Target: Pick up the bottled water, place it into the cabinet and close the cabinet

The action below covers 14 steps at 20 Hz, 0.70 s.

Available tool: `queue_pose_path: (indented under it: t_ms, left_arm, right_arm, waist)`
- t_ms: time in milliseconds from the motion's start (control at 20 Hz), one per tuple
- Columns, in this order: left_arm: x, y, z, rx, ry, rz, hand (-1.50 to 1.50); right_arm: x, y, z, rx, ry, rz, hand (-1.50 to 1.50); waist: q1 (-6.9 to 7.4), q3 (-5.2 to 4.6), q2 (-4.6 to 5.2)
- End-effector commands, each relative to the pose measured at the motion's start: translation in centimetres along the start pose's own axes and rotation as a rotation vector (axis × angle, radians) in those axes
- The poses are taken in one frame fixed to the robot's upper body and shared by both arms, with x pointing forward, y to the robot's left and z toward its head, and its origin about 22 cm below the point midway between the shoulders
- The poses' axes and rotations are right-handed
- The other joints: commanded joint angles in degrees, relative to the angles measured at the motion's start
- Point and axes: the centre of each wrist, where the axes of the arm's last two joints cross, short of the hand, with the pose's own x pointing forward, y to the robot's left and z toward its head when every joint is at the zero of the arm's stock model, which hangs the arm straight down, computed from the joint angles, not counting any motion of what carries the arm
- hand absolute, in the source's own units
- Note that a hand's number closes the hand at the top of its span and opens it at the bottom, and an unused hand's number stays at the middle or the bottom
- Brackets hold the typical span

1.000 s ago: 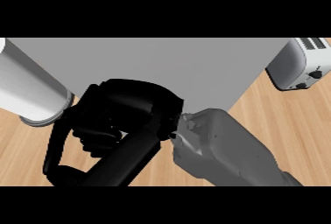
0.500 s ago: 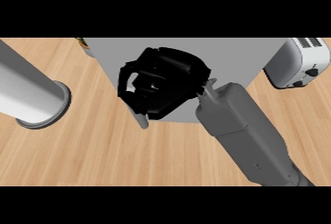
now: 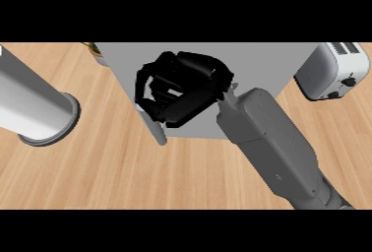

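My right hand [image 3: 181, 88] hangs over the front left corner of the grey cabinet [image 3: 276, 54], with its fingers curled. No bottled water shows anywhere; the hand and forearm hide whatever lies under them. Just below the hand, a thin grey strip, the cabinet door [image 3: 155, 131], stands out a little from the cabinet's front, seen edge-on. I cannot tell whether the fingers touch the door. My left hand does not show; only a thick grey cylinder [image 3: 33, 106] with a round base stands on the left side.
A white toaster [image 3: 330, 69] stands on the wooden counter [image 3: 145, 177] at the right, close to the cabinet. A small yellow-green thing [image 3: 94, 49] peeks out behind the cabinet's left corner.
My right hand has swung up and to the right, from the counter in front onto the cabinet's corner. The door strip came with it toward the cabinet. The grey cylinder on the left shifted slightly.
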Motion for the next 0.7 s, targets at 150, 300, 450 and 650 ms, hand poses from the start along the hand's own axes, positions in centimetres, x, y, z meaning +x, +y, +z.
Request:
queue_pose_path:
  t_ms: [150, 300, 450, 650]
  left_arm:
    - [-0.5, -0.9, -0.4, -0.022, -0.019, 0.01, -1.5]
    - [-0.9, -0.2, -0.7, -0.026, -0.017, 0.027, -1.5]
    - [-0.2, -0.7, -1.0, -0.035, -0.008, 0.02, -1.5]
    - [-1.3, -0.4, -1.2, -0.046, -0.01, 0.018, -1.5]
  right_arm:
    - [5.0, -2.2, -0.3, -0.202, -0.166, 0.115, -1.5]
    - [5.2, -1.9, -1.2, -0.236, -0.167, 0.133, -1.5]
    - [6.1, -2.8, 0.0, -0.276, -0.196, 0.128, -1.5]
    - [6.2, -2.1, -0.8, -0.292, -0.198, 0.142, -1.5]
  waist:
    - [0.17, 0.01, 1.06]
    - [0.16, -0.1, 1.23]
    - [0.37, 0.04, 1.18]
    - [0.12, -0.07, 1.17]
